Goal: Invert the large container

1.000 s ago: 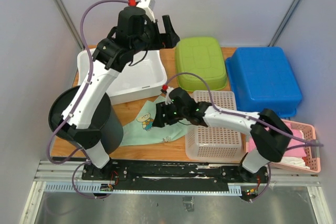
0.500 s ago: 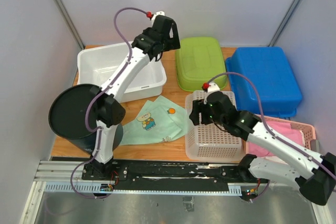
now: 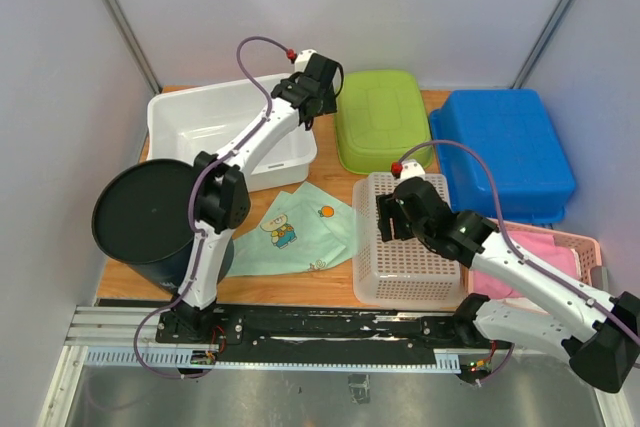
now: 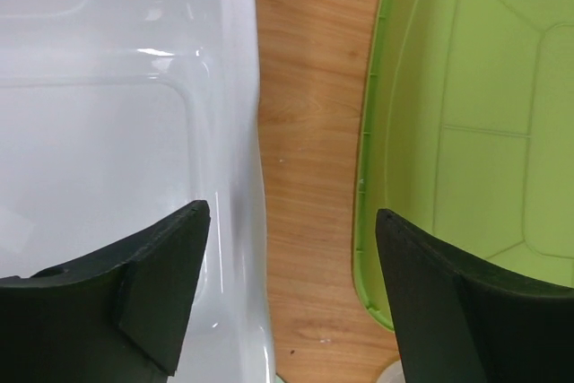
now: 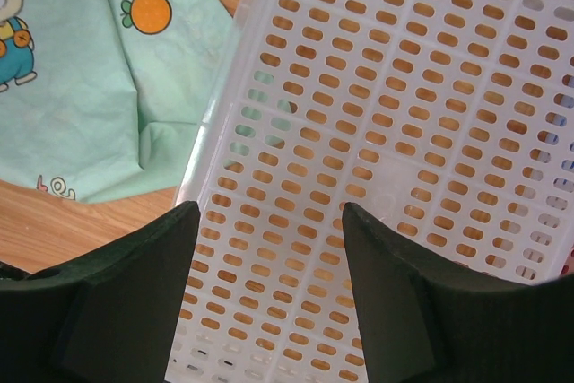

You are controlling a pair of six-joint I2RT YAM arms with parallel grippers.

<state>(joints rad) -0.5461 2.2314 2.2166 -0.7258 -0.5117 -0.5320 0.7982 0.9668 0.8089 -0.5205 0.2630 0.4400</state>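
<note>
While white tub (image 3: 185, 127) sits upright, green tub (image 3: 383, 119) — inverted

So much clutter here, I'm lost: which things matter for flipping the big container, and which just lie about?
In the job: white tub (probably the one, open side up); left gripper, open beside its rim; right gripper, open over the white basket.
Lying about: green tub; blue tub; white basket; pink basket; black bucket; cloth.

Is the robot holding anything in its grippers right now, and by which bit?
Nothing is held. The left gripper hangs open over the gap between the white tub and the green container; the right gripper hangs open above the white basket.
</note>
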